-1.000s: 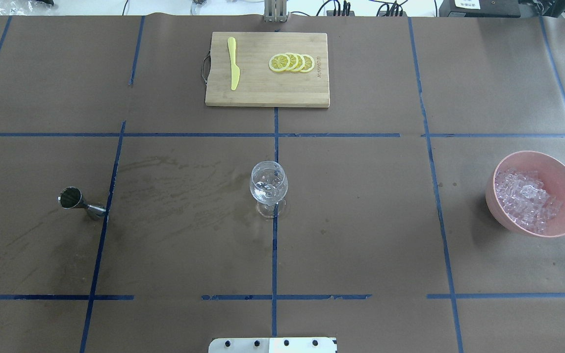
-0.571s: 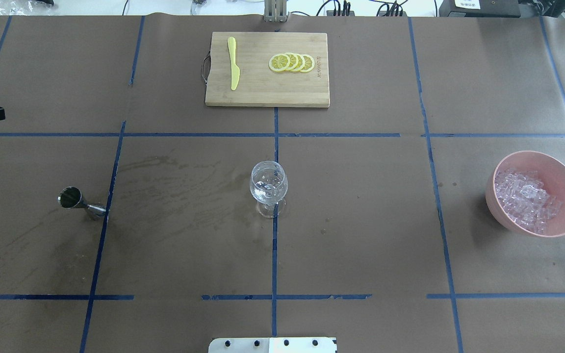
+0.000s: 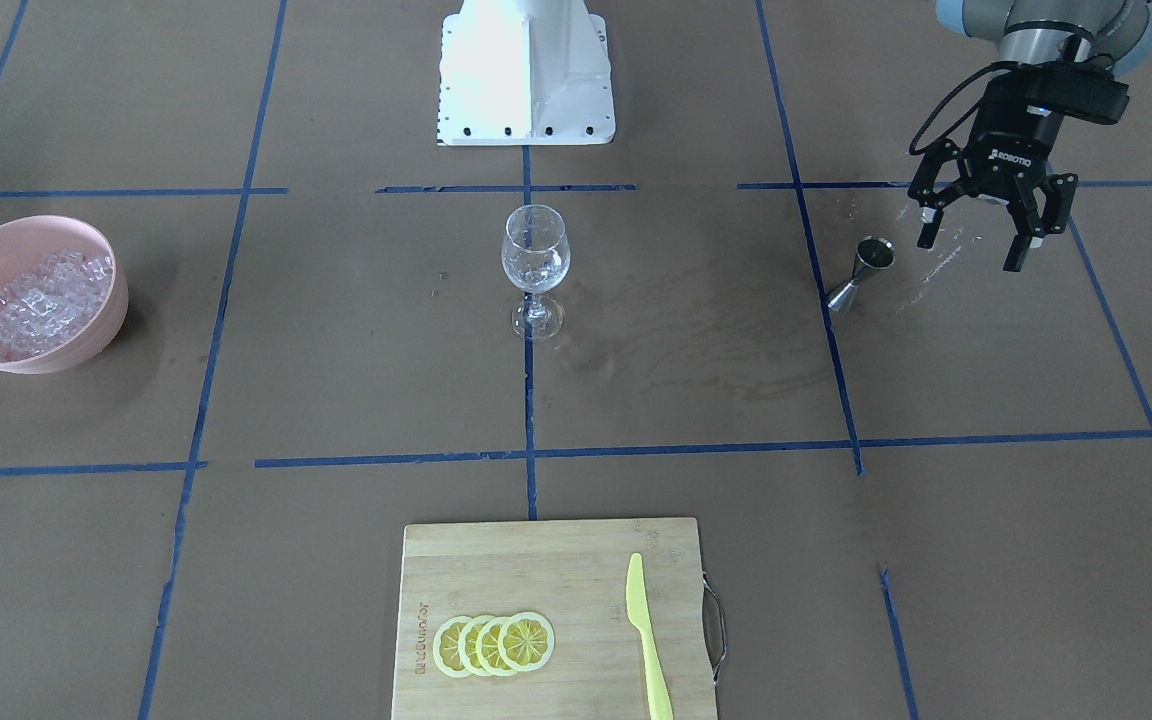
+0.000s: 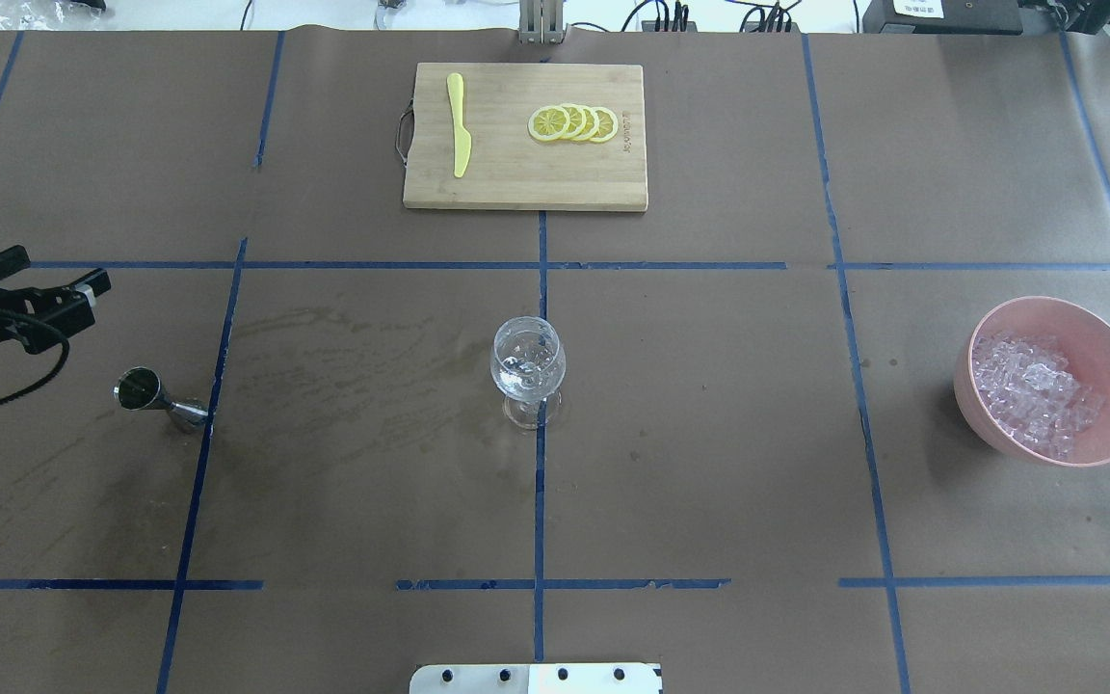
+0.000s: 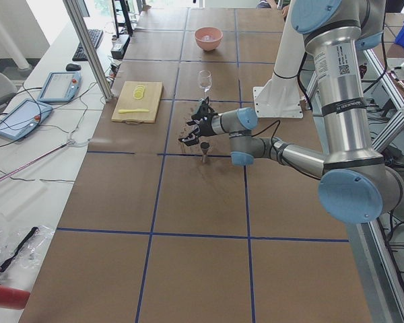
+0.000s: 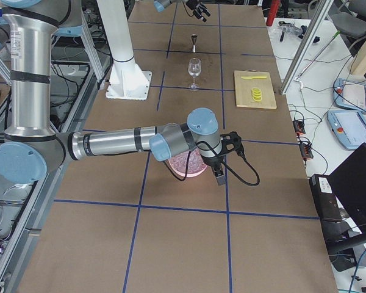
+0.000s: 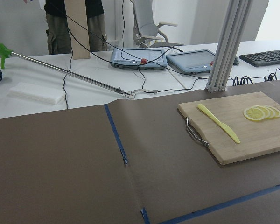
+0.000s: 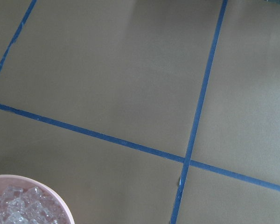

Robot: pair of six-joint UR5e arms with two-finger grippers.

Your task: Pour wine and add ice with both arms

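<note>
Left pincer (image 3: 971,250) hung wide apart and empty just beside the jigger (image 3: 861,275); right pincer (image 6: 220,173) hovered near the bowl (image 3: 86,340) of ice (image 3: 41,300), also wide apart.

The white word "ROBOTIQ" stands on the black body of the left gripper (image 3: 971,250), seen from the front-facing camera, while the dark mark printed on the pale bamboo cutting board (image 3: 536,570) is too small to read.
</note>
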